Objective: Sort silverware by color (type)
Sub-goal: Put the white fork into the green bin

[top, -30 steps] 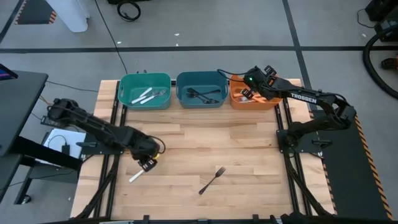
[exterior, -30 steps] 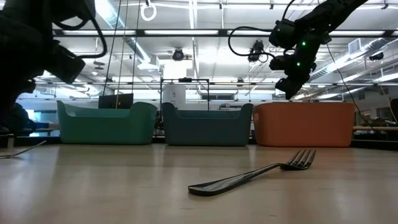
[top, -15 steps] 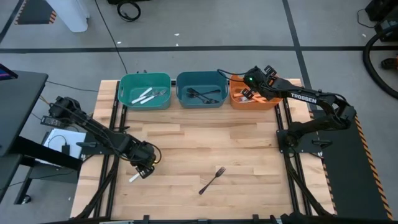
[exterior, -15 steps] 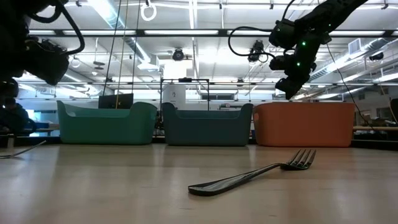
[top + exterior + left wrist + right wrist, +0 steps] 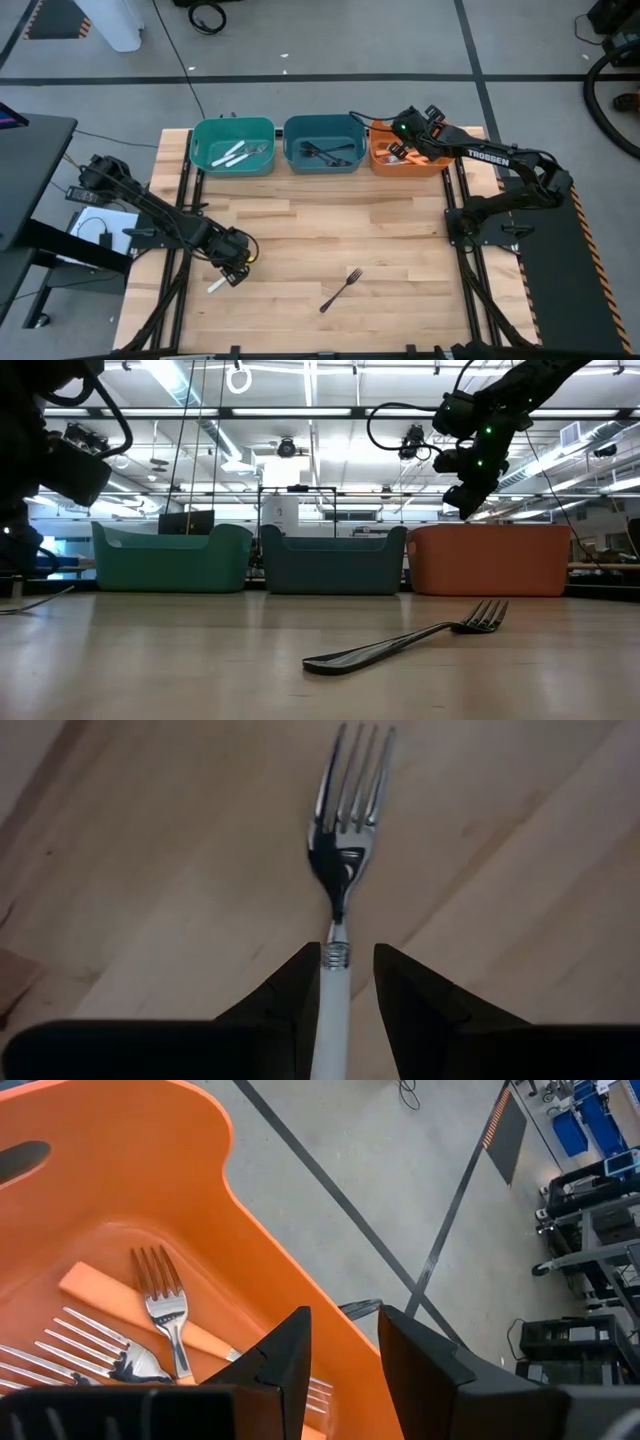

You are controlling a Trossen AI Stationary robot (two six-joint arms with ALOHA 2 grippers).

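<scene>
While both arms work apart, the scene reads:
Left gripper (image 5: 232,270): low over table (image 5: 400,250), fingers astride white-handled fork (image 5: 340,870), not clamped.
Right gripper (image 5: 398,150): parted, empty, over orange bin (image 5: 200,1200).
Black fork (image 5: 341,289): loose, mid-table.

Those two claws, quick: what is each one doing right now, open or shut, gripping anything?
Left gripper: open, fingers on either side of the white-handled fork on the table, not yet gripping it.
Right gripper: open, empty, above the orange bin.
</scene>
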